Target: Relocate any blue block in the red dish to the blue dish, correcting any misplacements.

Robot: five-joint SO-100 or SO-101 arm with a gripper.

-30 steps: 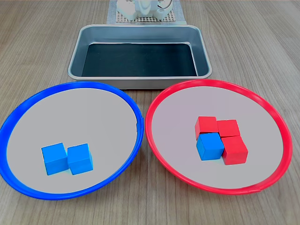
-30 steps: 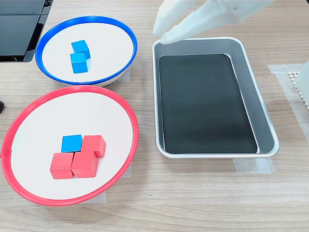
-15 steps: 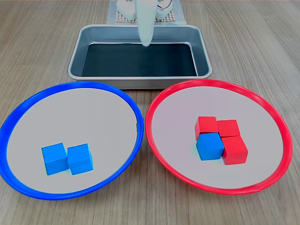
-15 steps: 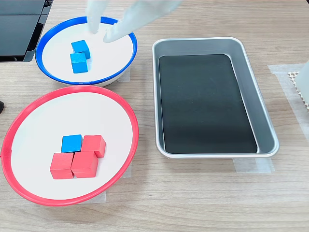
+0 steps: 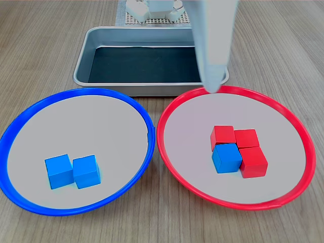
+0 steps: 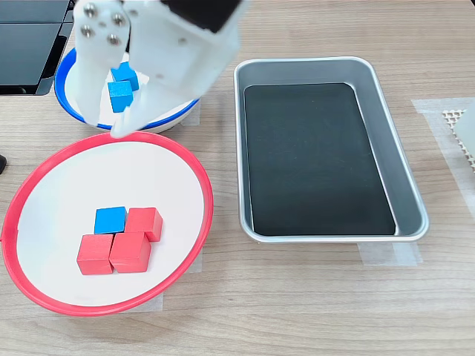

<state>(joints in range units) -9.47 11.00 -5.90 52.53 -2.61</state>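
While the white gripper [image 6: 106,126] hangs over the gap between the two dishes in the second exterior view, its jaws stand parted and grasp nothing. One finger [image 6: 90,89] points down at the blue dish's near rim and the other finger [image 6: 141,111] ends just above the red dish's far rim. In the first exterior view the arm shows only as a pale tapering shape whose tip [image 5: 212,86] sits at the far edge of the red dish [image 5: 167,109].

The blue block [image 5: 227,157] lies inside the red dish, in the part nearer the first exterior view's right, touching a cluster of three red cubes [image 5: 245,147]: two behind it and one beside it on the first exterior view's right. In the second exterior view the same block [image 6: 110,219] sits at the upper left of that cluster.

The blue dish [image 5: 30,109] rests beside the red dish, their rims nearly touching, and holds two blue cubes [image 5: 72,171] side by side and in contact. A rectangular metal tray [image 5: 152,35] with a dark liner stands behind both dishes on the wooden surface [image 5: 283,50].
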